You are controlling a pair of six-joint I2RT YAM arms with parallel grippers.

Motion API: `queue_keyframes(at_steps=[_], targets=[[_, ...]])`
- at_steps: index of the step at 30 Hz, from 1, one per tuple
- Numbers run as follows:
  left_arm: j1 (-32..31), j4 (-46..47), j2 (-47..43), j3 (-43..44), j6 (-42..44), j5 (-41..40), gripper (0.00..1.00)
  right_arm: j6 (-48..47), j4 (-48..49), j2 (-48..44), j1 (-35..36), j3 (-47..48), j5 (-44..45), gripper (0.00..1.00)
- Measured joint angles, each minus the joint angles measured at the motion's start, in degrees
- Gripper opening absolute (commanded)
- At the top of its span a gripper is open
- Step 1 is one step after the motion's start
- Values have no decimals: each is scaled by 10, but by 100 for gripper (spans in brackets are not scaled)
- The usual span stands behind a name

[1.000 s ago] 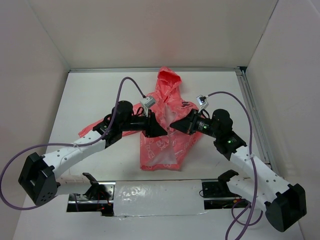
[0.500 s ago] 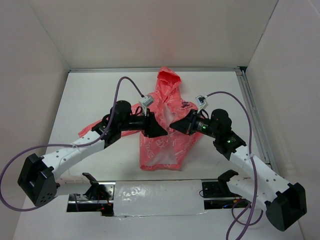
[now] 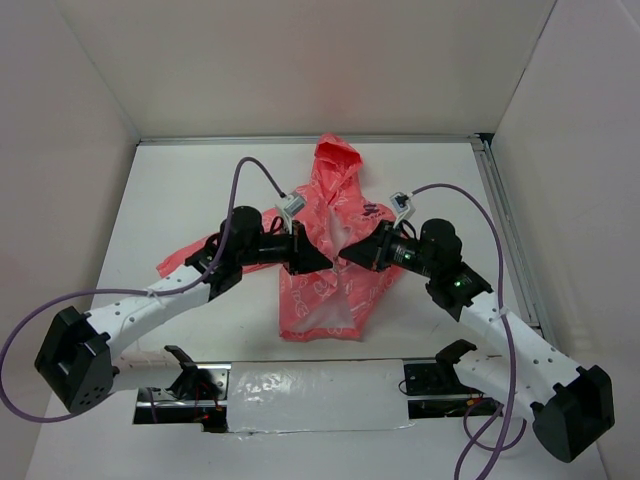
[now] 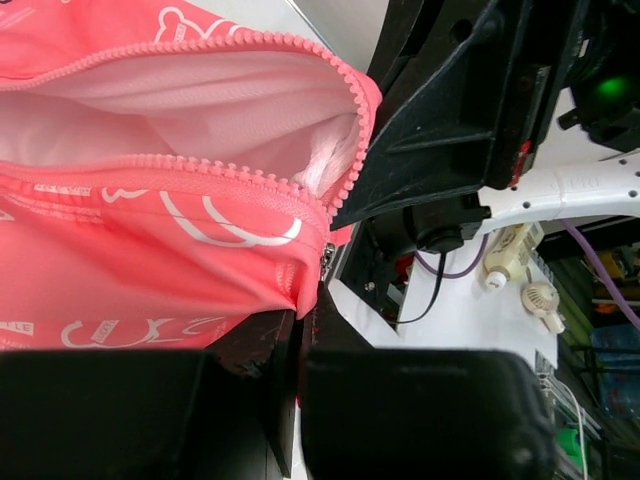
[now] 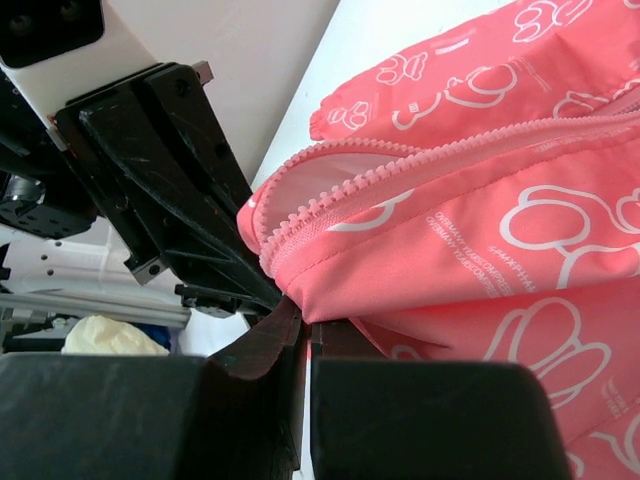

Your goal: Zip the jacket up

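Centre of top view: left gripper (image 3: 322,262) and right gripper (image 3: 347,254) each pinch the jacket (image 3: 320,300) at its zipper edge, tips near each other.

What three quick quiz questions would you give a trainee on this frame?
1. True or false: the jacket lies with its hood toward the arm bases.
2. The left tool pinches the jacket's: A) sleeve B) front edge by the zipper C) hood.
3. Fill in: near the left tool and the right tool, the zipper teeth are ___ (joined/apart).
Key: 1 false; 2 B; 3 apart.
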Motion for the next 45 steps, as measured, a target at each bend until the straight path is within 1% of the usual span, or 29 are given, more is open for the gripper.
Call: queue_keyframes(at_steps=[3, 8, 15, 17, 19, 20, 22, 23, 26, 28, 31, 33, 34, 35, 36, 40, 45], targets=[[-14, 3, -2, -11, 17, -26, 0, -5, -25, 2, 2, 11, 5, 0], [-38, 11, -22, -29, 46, -75, 0, -22, -90, 19, 5, 57, 10, 0], [-63, 20, -49, -60, 50, -115, 0, -24, -127, 37, 5, 71, -4, 0], [-67, 14, -51, -60, 50, -124, 0, -29, -138, 40, 5, 74, -8, 2], [-69, 8, -50, -58, 50, -130, 0, -38, -150, 43, 5, 79, -9, 8], [-70, 5, -50, -56, 50, -131, 0, -42, -154, 44, 5, 80, -9, 15], [-72, -1, -48, -52, 45, -133, 0, -48, -160, 44, 5, 80, -9, 21], [-73, -3, -46, -51, 43, -133, 0, -51, -162, 44, 5, 80, -7, 29], [-73, -22, -40, -51, 31, -132, 0, -57, -167, 43, 5, 80, 11, 44], [-71, -39, -37, -50, 21, -131, 0, -61, -172, 39, 5, 80, 21, 49], [-64, -53, -37, -45, -3, -126, 0, -66, -178, 23, 7, 77, 25, 59], [-61, -55, -38, -45, -18, -125, 0, -69, -181, 10, 11, 76, 25, 72], [-59, -56, -39, -45, -23, -124, 0, -71, -181, 3, 14, 75, 25, 81], [-58, -55, -40, -45, -32, -124, 0, -71, -183, -1, 17, 74, 24, 95], [-58, -55, -41, -45, -36, -125, 0, -70, -184, -5, 22, 73, 23, 100], [-58, -55, -48, -45, -63, -125, 0, -67, -184, -24, 49, 59, 24, 100], [-58, -56, -48, -45, -87, -124, 0, -38, -169, -62, 90, 12, 22, 100]])
